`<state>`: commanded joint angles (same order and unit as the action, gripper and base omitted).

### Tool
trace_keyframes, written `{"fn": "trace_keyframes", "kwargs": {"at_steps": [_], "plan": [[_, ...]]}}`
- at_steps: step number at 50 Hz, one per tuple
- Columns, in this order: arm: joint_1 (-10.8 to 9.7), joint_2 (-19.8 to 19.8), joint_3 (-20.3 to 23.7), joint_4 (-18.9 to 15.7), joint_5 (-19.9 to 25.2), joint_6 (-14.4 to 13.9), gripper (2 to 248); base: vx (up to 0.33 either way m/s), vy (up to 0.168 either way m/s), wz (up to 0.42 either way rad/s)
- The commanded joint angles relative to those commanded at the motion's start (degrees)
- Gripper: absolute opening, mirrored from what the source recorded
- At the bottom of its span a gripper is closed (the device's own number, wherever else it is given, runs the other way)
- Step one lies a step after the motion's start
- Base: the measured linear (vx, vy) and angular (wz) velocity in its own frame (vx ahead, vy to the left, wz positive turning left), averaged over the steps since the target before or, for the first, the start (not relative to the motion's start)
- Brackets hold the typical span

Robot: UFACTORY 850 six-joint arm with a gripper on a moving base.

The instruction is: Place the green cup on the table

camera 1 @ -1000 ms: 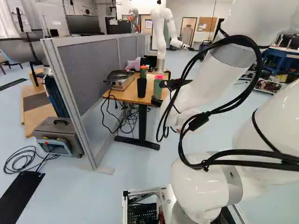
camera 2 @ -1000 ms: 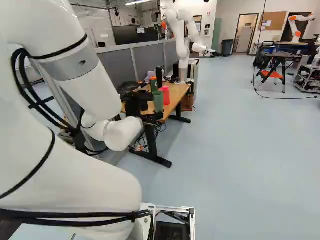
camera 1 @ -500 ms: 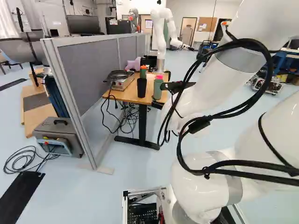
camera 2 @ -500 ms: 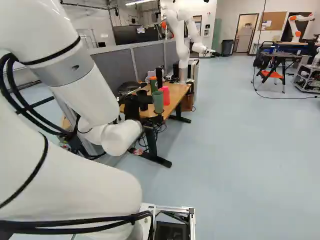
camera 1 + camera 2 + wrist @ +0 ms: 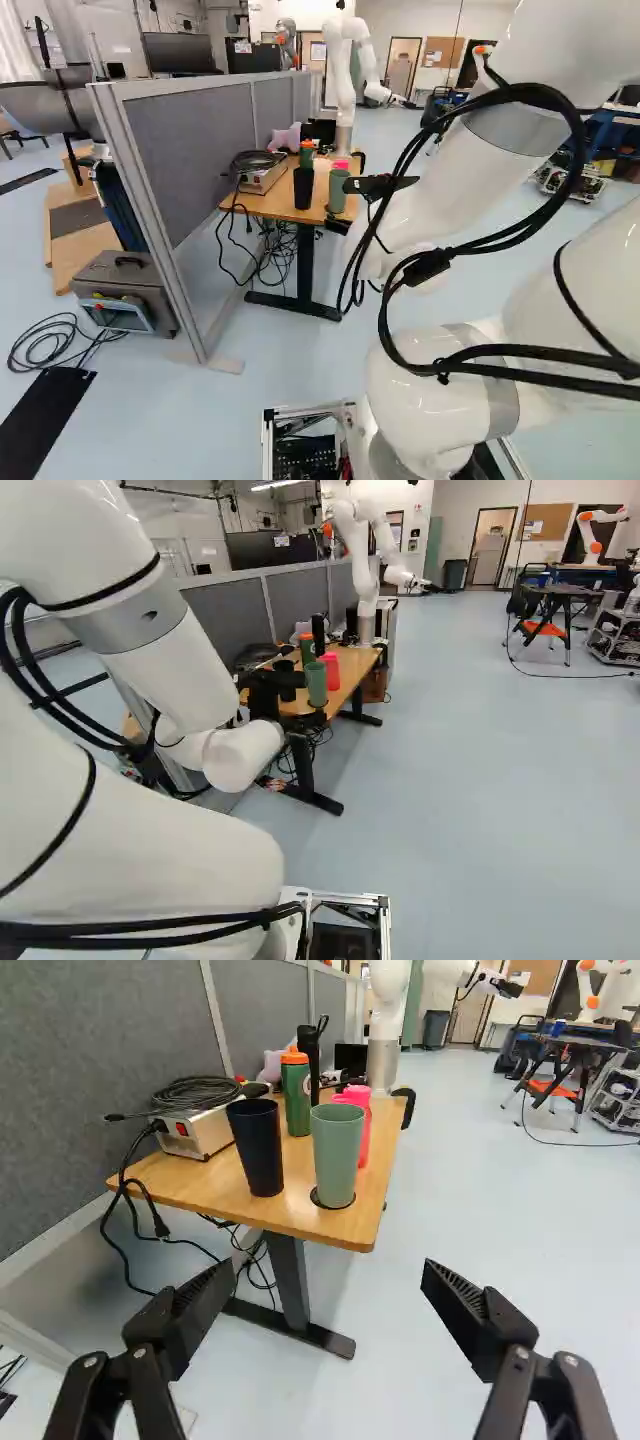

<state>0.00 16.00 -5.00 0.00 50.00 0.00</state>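
So the green cup [image 5: 338,1160] can be found dead ahead of the gripper [image 5: 328,1278], pretty much centred between its two sides but out past the tips, so nothing's being touched. The gripper is spread wide with nothing held. The cup's long axis is upright, and it's already been parked on the tabletop [image 5: 200,1182], over a dark round spot [image 5: 317,1198] by the near edge, with the black cup [image 5: 258,1150] beside it. Looks like the placing is done, tbh; only a straight back-off seems needed, since any sideways swing forward could get it knocked.
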Motion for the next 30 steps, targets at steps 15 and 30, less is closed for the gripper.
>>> {"fn": "trace_keyframes", "kwargs": {"at_steps": [15,30], "plan": [[0.0,0.0,0.0,0.0,0.0,0.0,247,0.0,0.0,0.0],[0.0,0.0,0.0,0.0,0.0,0.0,247,0.0,0.0,0.0]]}}
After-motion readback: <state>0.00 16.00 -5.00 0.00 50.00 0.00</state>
